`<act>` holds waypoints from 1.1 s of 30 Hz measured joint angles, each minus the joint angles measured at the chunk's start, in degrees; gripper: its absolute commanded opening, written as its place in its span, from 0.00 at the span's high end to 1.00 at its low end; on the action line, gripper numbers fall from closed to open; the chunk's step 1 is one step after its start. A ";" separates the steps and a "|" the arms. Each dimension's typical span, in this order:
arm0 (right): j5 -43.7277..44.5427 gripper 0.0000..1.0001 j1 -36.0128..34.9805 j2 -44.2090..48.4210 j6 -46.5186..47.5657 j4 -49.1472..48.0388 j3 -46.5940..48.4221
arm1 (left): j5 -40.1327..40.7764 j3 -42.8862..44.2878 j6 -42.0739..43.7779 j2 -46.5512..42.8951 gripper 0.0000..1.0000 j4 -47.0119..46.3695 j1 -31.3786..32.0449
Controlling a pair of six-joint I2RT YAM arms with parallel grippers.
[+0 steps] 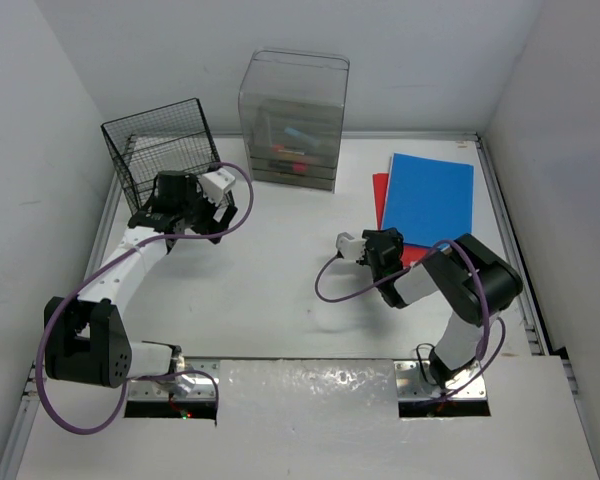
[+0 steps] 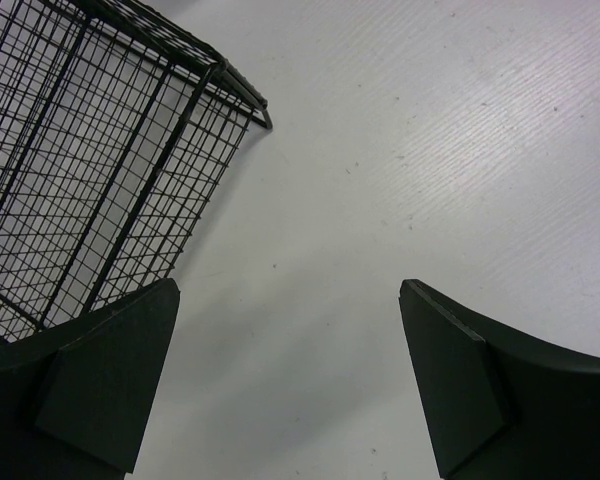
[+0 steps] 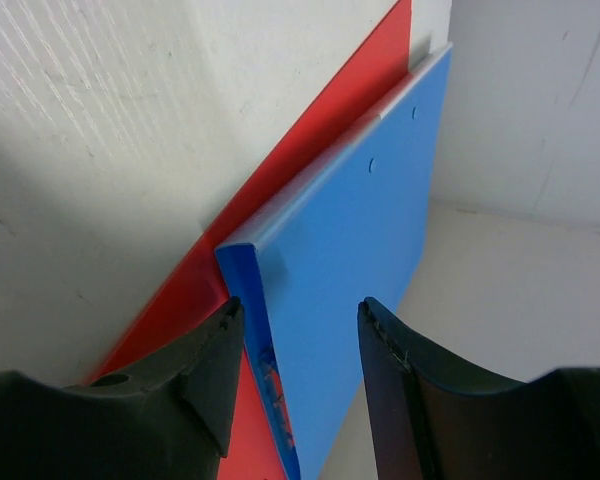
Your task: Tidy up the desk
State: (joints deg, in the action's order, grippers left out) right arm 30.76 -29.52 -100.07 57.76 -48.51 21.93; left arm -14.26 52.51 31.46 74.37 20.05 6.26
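Right gripper (image 3: 298, 318), half open and holding nothing, straddles a corner of the blue folder (image 3: 365, 220), right of centre on the desk (image 1: 270, 300); closing could snag the red folder (image 3: 170, 310) seemingly beneath. Left gripper (image 2: 290, 300) gapes empty beside the wire rack (image 2: 80, 150), upper left.

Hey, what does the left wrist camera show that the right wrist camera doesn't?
Only the left wrist view shows the black wire basket, beside the open left gripper, which holds nothing. Only the right wrist view shows a blue folder lying on a red folder, with the open right gripper at the blue one's corner. Both show the white desk and their own two dark fingers.
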 measured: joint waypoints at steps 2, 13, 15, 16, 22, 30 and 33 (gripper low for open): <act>1.18 0.53 0.00 -1.22 1.53 -1.44 0.00 | 0.00 0.00 0.00 0.00 0.09 0.00 0.00; 5.38 0.64 0.42 -12.22 9.42 -11.56 3.02 | -0.13 0.00 0.22 0.00 0.09 0.50 0.00; 5.84 0.70 0.70 -13.53 10.01 -12.90 3.54 | -0.13 0.00 0.22 0.00 0.09 0.59 0.00; 5.99 0.73 0.92 -14.05 10.23 -13.22 3.69 | -0.13 0.00 0.22 0.00 0.09 0.63 0.00; 6.38 1.00 2.60 -15.15 11.08 -14.80 3.82 | -0.15 0.00 0.22 0.00 0.09 0.76 0.00; 5.66 1.00 2.78 -6.34 8.37 -11.58 1.73 | -1.60 0.00 0.17 0.00 0.09 0.74 0.00; 0.74 1.00 3.13 5.81 2.05 1.42 2.40 | -4.20 0.96 0.15 0.70 0.09 1.49 0.00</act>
State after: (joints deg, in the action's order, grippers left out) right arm 31.51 -26.39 -94.26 59.81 -47.09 24.34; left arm -18.46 53.47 31.62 75.07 21.54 6.26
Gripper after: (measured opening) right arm 0.002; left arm 0.909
